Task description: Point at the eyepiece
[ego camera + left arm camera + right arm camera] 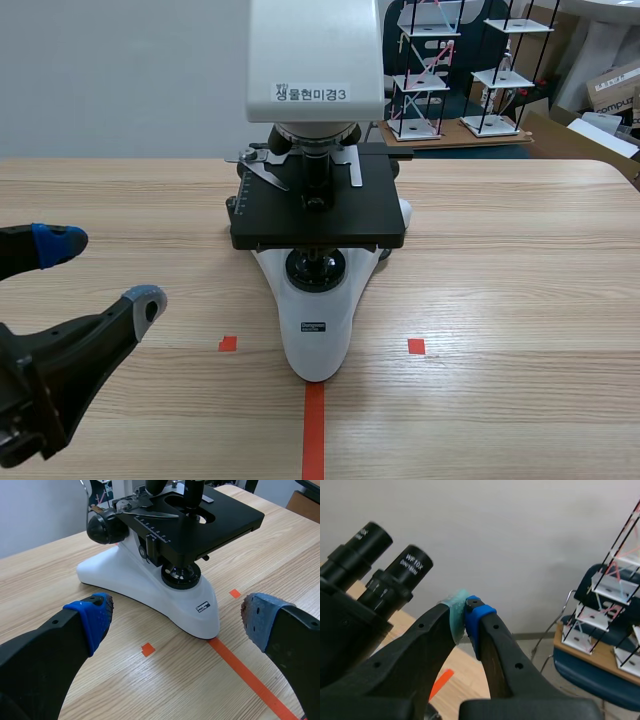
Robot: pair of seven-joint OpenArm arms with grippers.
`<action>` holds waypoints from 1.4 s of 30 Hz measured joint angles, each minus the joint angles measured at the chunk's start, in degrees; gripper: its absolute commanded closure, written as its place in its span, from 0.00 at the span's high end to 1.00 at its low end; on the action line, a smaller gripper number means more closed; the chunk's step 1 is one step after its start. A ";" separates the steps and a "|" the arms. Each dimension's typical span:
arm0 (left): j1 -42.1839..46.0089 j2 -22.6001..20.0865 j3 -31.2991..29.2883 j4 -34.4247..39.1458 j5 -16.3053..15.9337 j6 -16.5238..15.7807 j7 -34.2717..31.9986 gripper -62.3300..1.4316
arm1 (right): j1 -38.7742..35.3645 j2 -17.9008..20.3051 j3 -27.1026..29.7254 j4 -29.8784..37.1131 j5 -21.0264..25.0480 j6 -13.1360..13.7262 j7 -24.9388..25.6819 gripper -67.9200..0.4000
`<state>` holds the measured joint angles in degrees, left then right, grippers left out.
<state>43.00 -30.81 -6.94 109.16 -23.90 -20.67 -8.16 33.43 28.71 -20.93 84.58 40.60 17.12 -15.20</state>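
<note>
The right gripper [466, 616] is pictured raised beside the head of the microscope [318, 215], its two fingers pressed together with nothing held between the pads. The eyepiece [409, 569], a black tube marked WF 10X, is seen just ahead of the closed tips and off to one side, with a strip of wall [520, 530] showing between them. A second eyepiece [366, 539] is set beyond it. Lower down, the left gripper [102, 272] is held spread wide over the wooden table [520, 300] with nothing in its grasp. The white base [150, 587] lies ahead of its fingers, and a tape line [245, 672] runs from that base back toward the gripper.
</note>
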 measured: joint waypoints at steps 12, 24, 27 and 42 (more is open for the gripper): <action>0.00 0.00 0.00 0.00 0.00 0.00 0.00 0.87 | -0.15 -0.31 -0.33 0.07 1.29 0.66 -0.31 0.01; 0.00 0.00 0.00 0.00 0.00 0.00 0.02 0.87 | -0.15 -0.44 -0.31 0.07 2.32 3.04 -0.33 0.01; 0.00 0.00 0.00 0.00 0.00 0.00 0.02 0.87 | -0.15 -0.44 -0.31 0.07 2.32 3.04 -0.33 0.01; 0.00 0.00 0.00 0.00 0.00 0.00 0.02 0.87 | -0.15 -0.44 -0.31 0.07 2.32 3.04 -0.33 0.01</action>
<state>43.00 -30.81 -6.94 109.16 -23.90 -20.67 -8.14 33.28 28.27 -21.23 84.64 42.92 20.16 -15.53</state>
